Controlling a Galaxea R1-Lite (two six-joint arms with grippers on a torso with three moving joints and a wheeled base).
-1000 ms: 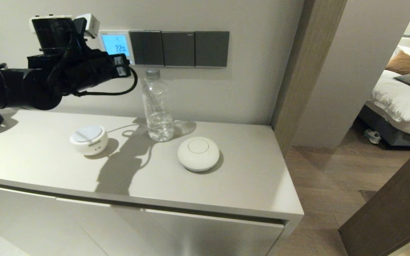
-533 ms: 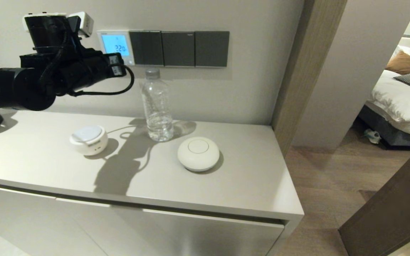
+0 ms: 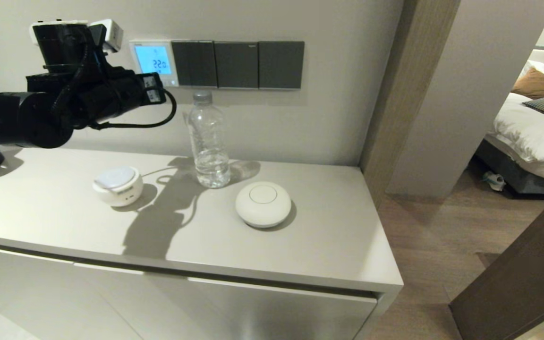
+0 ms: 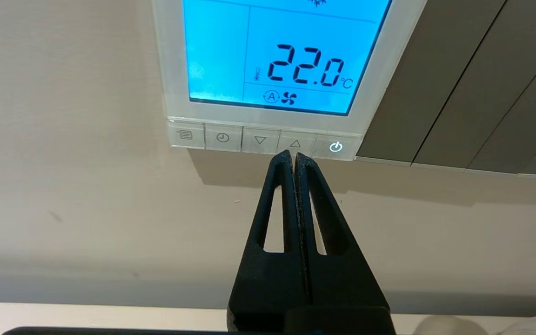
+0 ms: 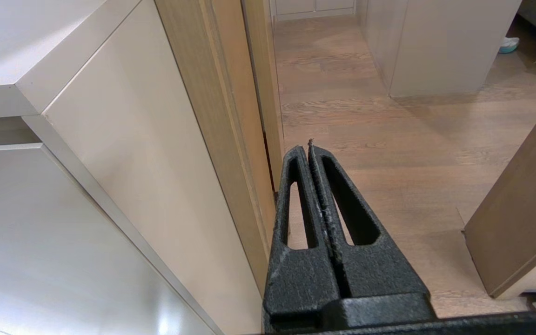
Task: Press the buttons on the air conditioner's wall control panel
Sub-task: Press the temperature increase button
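Head view: a beige cabinet top (image 3: 300, 245) against a wall carrying the air conditioner's wall control panel (image 3: 153, 62), screen lit blue, left of three dark switch plates (image 3: 237, 64). A water bottle (image 3: 208, 140) and two white round devices stand below. The left gripper (image 3: 155, 89) is raised beside the panel.

Left wrist view: left gripper (image 4: 293, 156), fingers pressed together and empty, tip just below the buttons (image 4: 265, 139), near the up-arrow key.

Right wrist view: right gripper (image 5: 308, 150), closed on nothing, hangs beside the cabinet over wooden floor (image 5: 389, 135).

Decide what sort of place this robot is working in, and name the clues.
Probably a hotel room: a white-sheeted bed with cushions lies beyond the doorway, and a backlit wall thermostat adjoins dark grey switch plates above a pale cabinet.
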